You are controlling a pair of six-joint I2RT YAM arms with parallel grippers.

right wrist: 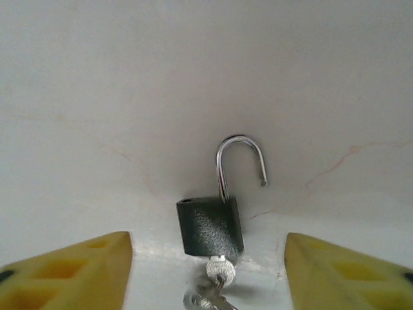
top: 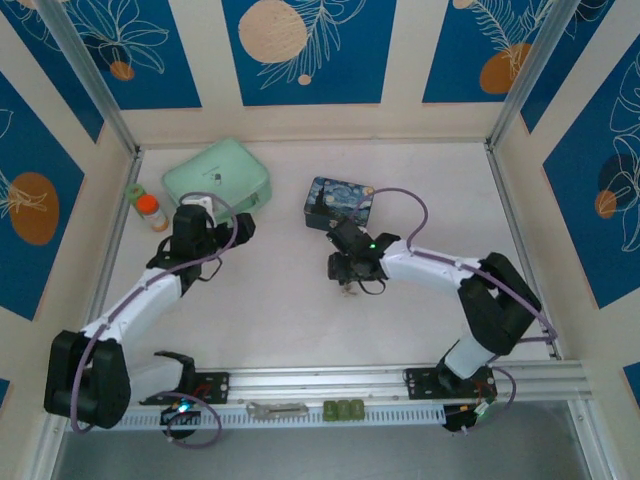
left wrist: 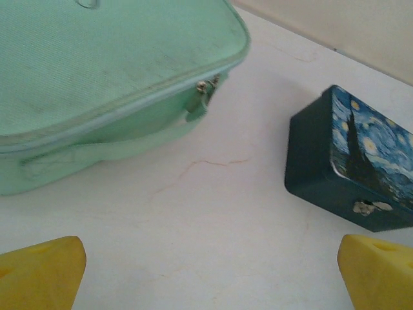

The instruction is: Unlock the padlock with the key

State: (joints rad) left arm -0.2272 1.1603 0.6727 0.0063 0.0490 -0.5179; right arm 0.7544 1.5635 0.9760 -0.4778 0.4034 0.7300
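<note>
Item I log: padlock (right wrist: 210,226) on the table (right wrist: 193,97) between my right gripper's (right wrist: 206,252) spread fingers, untouched, shackle sprung free, key (right wrist: 218,271) in its keyhole, so unlocking looks done; left gripper (left wrist: 210,258) spread, empty.

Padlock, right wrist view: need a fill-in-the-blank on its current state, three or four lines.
1. The padlock's shackle is ____, one leg out of the body.
2. The key is inserted at the end of the body opposite the ____.
3. The right gripper's yellow fingers flank the padlock without ____ it.
4. In the left wrist view a starry blue tin lies beside a ____ pouch.
Missing: open; shackle; touching; green.
</note>
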